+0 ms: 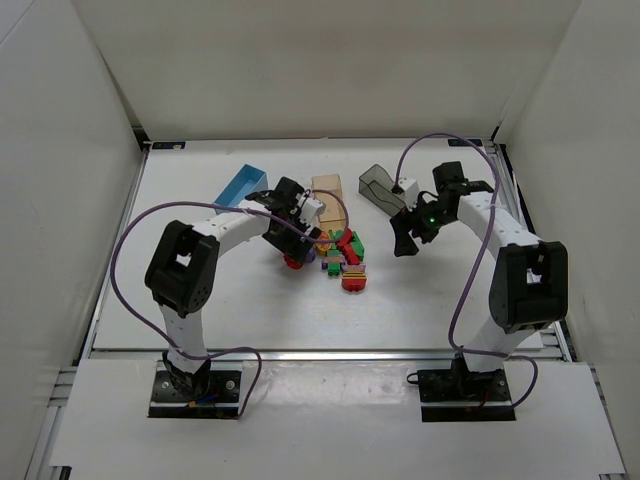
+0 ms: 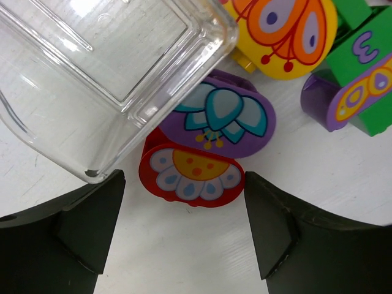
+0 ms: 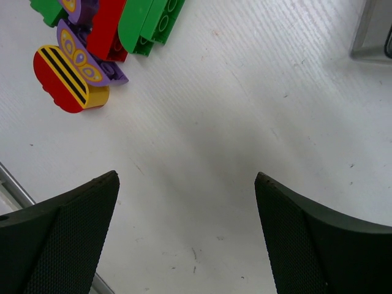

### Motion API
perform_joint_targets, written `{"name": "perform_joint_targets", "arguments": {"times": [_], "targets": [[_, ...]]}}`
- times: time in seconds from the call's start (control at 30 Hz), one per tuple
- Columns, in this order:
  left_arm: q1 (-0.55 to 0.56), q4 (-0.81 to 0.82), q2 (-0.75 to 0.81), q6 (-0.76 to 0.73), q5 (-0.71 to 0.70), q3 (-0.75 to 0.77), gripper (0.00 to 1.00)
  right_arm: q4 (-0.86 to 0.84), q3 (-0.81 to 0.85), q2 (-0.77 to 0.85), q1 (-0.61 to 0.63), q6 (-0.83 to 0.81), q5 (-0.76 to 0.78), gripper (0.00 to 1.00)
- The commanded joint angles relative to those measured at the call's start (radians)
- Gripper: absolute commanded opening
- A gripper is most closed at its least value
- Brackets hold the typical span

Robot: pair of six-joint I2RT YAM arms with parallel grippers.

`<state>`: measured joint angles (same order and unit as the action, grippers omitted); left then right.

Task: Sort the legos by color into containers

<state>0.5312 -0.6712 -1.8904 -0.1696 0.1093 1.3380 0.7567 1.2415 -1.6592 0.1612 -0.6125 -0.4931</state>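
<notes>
Left wrist view: the left pincer [image 2: 184,208] gapes wide, its tips flanking a red brick [image 2: 191,174] beside the clear bin [image 2: 110,73], gripping nothing. The right pincer [image 3: 187,184] is equally wide and empty above the desk [image 3: 245,110].

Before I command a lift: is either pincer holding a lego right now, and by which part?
Nothing is held. The left pincer is open, straddling the red flower-print lego without gripping it; the right pincer is open above the table.

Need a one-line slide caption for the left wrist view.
Open left gripper straddles a red flower-printed brick beside the clear bin.
</notes>
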Motion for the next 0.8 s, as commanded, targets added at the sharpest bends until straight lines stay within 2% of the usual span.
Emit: {"name": "perform_joint_targets", "arguments": {"times": [0.0, 0.37, 0.77], "targets": [[-0.013, 0.016, -0.004, -0.042, 0.052, 0.033, 0.88, 0.001, 0.056, -0.025, -0.005, -0.018, -0.012, 0.94], [-0.008, 0.013, -0.006, -0.12, 0.131, 0.035, 0.87, 0.001, 0.056, -0.048, -0.006, -0.027, -0.01, 0.94], [0.004, 0.016, -0.03, -0.2, 0.147, 0.05, 0.87, 0.004, 0.058, -0.053, -0.003, -0.029, -0.013, 0.94]]}}
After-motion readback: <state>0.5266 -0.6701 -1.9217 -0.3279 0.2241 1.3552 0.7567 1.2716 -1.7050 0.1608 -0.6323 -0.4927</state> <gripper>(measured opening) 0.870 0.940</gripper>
